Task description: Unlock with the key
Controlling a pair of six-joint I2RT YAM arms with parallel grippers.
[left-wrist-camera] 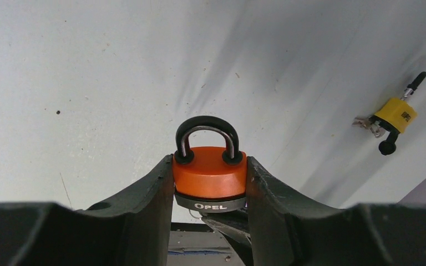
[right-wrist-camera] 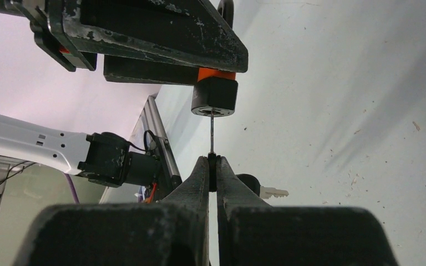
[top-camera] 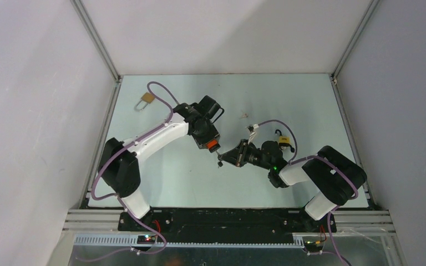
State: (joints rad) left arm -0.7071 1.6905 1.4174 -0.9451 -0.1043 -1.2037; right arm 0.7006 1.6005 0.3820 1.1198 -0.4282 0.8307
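Observation:
My left gripper is shut on an orange padlock with a black shackle and a grey "OPEL" base, held off the table; in the top view the padlock shows at the left gripper. My right gripper is shut on a key, seen edge-on. The key's thin blade reaches up into the keyhole in the padlock's underside. A second key hangs beside the right fingers. In the top view the right gripper sits just below and right of the padlock.
A yellow padlock with bare metal keys lies on the table right of centre, also seen in the top view. A brass padlock lies at the far left corner. Grey walls and aluminium rails enclose the table.

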